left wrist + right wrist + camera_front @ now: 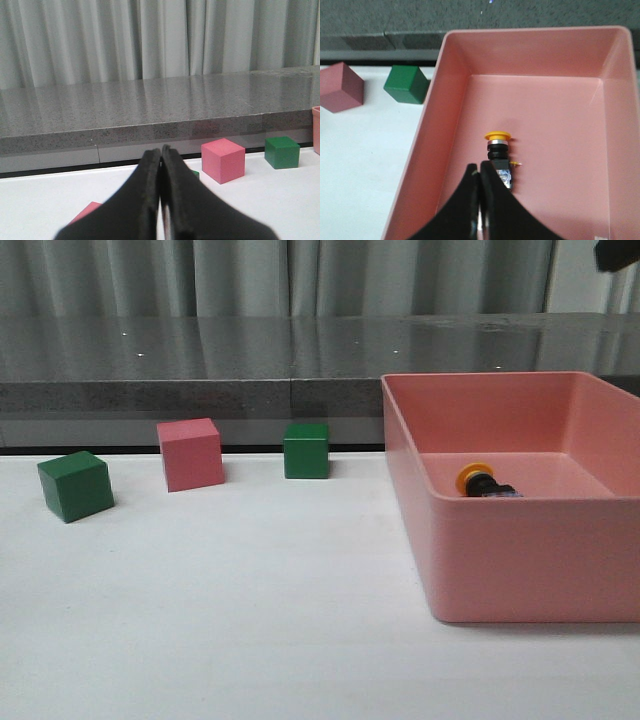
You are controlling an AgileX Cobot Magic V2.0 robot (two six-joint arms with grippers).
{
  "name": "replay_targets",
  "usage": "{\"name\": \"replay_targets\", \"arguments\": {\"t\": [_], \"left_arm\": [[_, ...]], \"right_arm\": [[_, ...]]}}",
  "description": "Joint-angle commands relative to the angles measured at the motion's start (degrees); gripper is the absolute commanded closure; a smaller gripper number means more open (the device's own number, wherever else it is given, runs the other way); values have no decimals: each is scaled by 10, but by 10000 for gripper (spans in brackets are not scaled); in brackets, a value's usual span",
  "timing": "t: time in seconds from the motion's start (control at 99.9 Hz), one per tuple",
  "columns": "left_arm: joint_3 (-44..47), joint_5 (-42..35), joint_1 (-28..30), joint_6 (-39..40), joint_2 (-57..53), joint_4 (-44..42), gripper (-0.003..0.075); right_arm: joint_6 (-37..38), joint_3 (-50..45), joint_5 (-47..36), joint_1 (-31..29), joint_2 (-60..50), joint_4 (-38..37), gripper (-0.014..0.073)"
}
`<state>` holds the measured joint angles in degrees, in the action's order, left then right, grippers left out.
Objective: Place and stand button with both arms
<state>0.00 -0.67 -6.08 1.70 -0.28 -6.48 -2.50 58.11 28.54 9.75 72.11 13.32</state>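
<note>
Button (498, 154) lay on side inside pink bin (530, 45), just beyond right pincer (480, 176). Right pincer together, holding nothing. Left pincer (161, 161) together too, over white surface (250, 620), far from bin. Best plan: open right pincer, come down straight, pinch black body. Bin walls high; plenty room around button.

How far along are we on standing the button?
Nothing looks done: the button lies on its side in the pink bin, not standing. In hand: the right gripper hovers above it, fingers shut and holding nothing. The left gripper is shut too, over the table near the cubes. Left: grasp the button, lift it out and stand it.
</note>
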Motion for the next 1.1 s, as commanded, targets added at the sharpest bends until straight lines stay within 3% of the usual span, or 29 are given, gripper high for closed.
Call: {"name": "replay_targets", "arguments": {"t": [0.0, 0.11, 0.28, 0.38, 0.931, 1.001, 1.091], "left_arm": [[26, -45, 0, 6, -18, 1, 740], [26, -45, 0, 6, -18, 1, 739], [26, -45, 0, 6, -18, 1, 740], [26, -45, 0, 6, -18, 1, 740], [26, -45, 0, 6, -18, 1, 740], [26, -45, 0, 6, -18, 1, 740], [26, -45, 0, 6, -18, 1, 740]], "right_arm": [[-27, 33, -31, 9, 34, 8, 618], [-44, 42, -38, 17, 79, 8, 475], [-61, 42, -72, 20, 129, 8, 47], [-67, 42, -96, 20, 156, 8, -57], [-85, 42, -148, 20, 310, 8, -50], [-85, 42, -148, 20, 312, 8, 21], [-85, 42, -148, 20, 312, 8, 216]]}}
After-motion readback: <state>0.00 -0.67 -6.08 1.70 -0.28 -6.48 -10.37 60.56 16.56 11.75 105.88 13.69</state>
